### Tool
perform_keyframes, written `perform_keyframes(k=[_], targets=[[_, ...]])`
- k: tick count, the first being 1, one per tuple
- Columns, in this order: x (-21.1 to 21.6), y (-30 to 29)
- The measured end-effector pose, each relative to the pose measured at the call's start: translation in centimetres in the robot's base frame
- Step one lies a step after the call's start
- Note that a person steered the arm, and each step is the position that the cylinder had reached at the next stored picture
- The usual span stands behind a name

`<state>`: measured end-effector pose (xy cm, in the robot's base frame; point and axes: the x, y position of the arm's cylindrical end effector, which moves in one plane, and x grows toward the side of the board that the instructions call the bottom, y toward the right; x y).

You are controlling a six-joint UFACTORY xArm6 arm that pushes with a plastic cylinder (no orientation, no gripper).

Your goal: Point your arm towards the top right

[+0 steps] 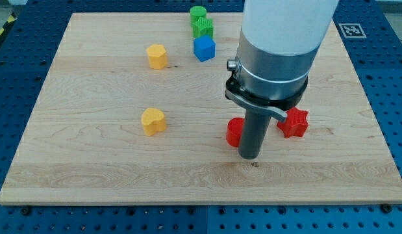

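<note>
My tip (250,157) rests on the wooden board (90,162), right of the middle and toward the view's bottom. A red block (234,131) sits just left of the rod, touching or nearly touching it, partly hidden. A red star-shaped block (295,122) lies just to the rod's right. A yellow heart-shaped block (152,121) lies left of the tip. A yellow block (157,56) sits higher up. A blue cube (204,48) sits at the top middle, with a green star-shaped block (203,27) and a green round block (197,13) stacked close above it.
The arm's large white and grey body (282,45) hides part of the board's upper right. A blue perforated table (389,78) surrounds the board. A white marker tag (349,29) lies beyond the board's top right corner.
</note>
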<state>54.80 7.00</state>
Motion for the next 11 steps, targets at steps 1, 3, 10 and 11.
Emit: perform_keyframes(k=[1, 3, 10, 11], targets=[[-0.9, 0.0], [2.6, 3.9], [-26.4, 16.4], [-27.9, 12.4]])
